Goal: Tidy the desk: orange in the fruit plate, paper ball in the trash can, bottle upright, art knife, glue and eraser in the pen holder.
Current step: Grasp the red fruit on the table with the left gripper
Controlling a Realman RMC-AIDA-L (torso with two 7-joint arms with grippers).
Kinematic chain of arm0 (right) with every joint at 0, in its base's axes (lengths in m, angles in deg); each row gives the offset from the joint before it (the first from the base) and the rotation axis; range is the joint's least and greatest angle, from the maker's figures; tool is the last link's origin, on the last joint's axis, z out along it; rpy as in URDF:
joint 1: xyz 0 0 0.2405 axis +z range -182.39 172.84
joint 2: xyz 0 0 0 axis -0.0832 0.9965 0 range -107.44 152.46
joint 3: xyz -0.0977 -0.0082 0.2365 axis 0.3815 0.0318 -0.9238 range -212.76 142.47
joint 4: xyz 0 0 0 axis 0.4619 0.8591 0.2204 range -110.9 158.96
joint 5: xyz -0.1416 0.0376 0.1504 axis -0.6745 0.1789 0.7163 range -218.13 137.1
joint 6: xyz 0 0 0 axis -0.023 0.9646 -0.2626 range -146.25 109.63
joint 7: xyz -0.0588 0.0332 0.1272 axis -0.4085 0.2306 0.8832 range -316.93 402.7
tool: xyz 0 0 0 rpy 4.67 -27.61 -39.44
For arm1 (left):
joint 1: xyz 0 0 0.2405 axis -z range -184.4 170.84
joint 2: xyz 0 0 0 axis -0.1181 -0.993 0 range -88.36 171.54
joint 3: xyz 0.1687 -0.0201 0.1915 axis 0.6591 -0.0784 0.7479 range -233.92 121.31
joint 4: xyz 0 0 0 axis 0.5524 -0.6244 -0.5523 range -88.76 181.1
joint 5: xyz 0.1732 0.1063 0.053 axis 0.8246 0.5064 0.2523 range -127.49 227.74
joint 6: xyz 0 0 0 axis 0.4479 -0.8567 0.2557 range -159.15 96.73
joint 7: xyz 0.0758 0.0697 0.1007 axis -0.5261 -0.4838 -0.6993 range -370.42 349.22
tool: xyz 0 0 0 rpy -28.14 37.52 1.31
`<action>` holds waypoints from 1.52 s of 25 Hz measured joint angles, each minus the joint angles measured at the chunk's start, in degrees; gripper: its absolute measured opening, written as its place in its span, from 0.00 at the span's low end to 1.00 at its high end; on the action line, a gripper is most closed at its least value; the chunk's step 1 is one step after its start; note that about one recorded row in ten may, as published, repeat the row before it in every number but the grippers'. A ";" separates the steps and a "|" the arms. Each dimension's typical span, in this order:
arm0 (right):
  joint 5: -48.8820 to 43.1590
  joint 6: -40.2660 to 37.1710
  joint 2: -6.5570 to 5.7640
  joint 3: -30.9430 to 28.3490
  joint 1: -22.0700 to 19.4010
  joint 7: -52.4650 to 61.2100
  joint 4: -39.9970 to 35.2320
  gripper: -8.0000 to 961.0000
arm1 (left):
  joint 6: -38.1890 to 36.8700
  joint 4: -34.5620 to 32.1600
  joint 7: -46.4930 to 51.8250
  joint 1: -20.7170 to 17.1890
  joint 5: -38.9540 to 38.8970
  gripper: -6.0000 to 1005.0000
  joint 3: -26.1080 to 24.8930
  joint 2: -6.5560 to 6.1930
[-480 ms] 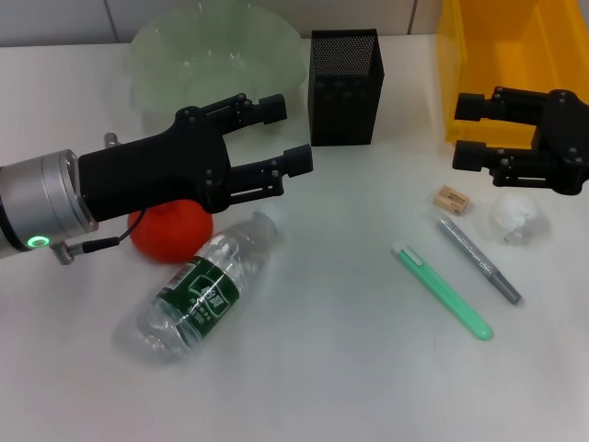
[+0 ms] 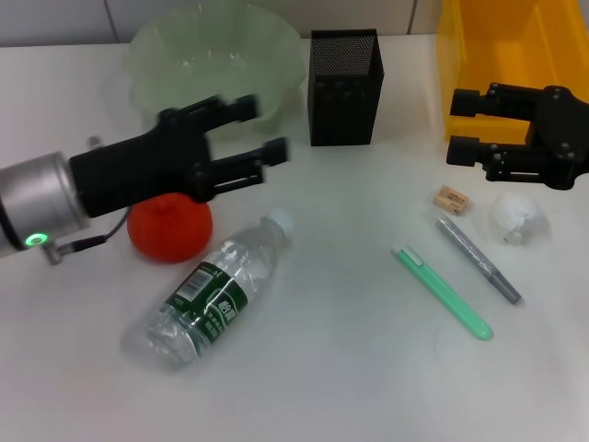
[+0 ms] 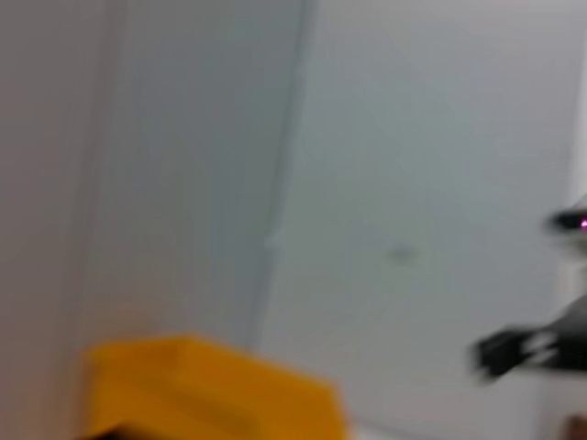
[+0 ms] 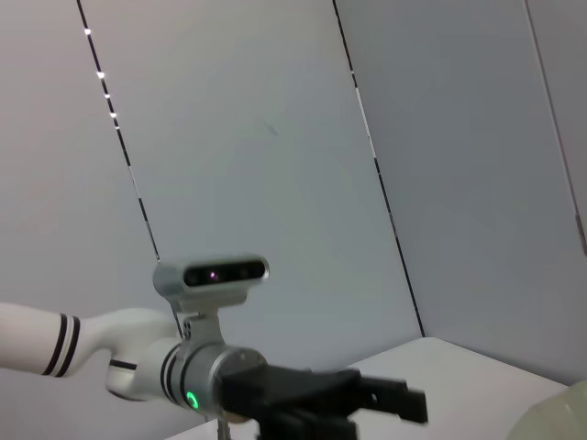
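Progress: nothing sorted yet, by the look of it.
Orange (image 2: 167, 228): on the bench (image 2: 322, 368), left side, not in the fruit plate (image 2: 217, 57) at far left, which looks bare.
Bottle (image 2: 213, 299): lying on its side, near-left, cap pointing far-right; to be stood up.
Paper ball (image 2: 515, 217): on the bench at right, near side of the trash can (image 2: 515, 55).
Eraser (image 2: 452, 199): just left of the paper ball.
Green stick (image 2: 442, 291), grey pen (image 2: 479, 259): lying right of centre; pen holder (image 2: 345, 87) at far centre.
Left pincer (image 2: 253, 133): spread, empty, above the orange.
Right pincer (image 2: 465, 126): spread, empty, just beyond the eraser and paper ball.
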 joint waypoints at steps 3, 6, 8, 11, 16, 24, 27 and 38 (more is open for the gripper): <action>0.03 0.04 0.02 0.00 -0.03 0.00 -0.01 0.80 | 2.48 0.15 0.02 -0.99 0.43 0.78 -0.01 -0.39; 0.05 0.09 0.07 0.01 -0.02 0.00 -0.02 0.80 | 7.24 0.25 0.38 -3.91 1.44 0.78 -0.21 -1.41; 0.09 0.10 0.08 0.01 0.03 0.00 -0.04 0.80 | 8.48 0.26 0.46 -5.68 1.46 0.78 -0.28 -1.91; 0.16 0.10 0.08 0.00 0.11 0.00 -0.18 0.80 | 8.48 0.26 0.46 -5.68 1.46 0.78 -0.28 -1.91; 0.19 0.16 0.08 0.00 0.23 0.00 -0.29 0.80 | 11.32 0.34 0.25 -8.61 1.46 0.78 -0.35 -2.37; 0.19 0.35 0.40 -0.06 0.23 0.00 -0.40 0.80 | 18.88 1.20 -0.10 -8.70 1.44 0.78 1.82 -1.07; 0.19 0.36 0.46 -0.09 0.08 0.00 -0.40 0.80 | 19.09 1.22 -0.11 -8.58 1.44 0.78 2.46 -1.07; 0.21 0.36 0.56 -0.25 -0.13 0.14 -0.41 0.80 | 20.13 1.22 -0.38 -8.08 1.44 0.63 2.52 -1.17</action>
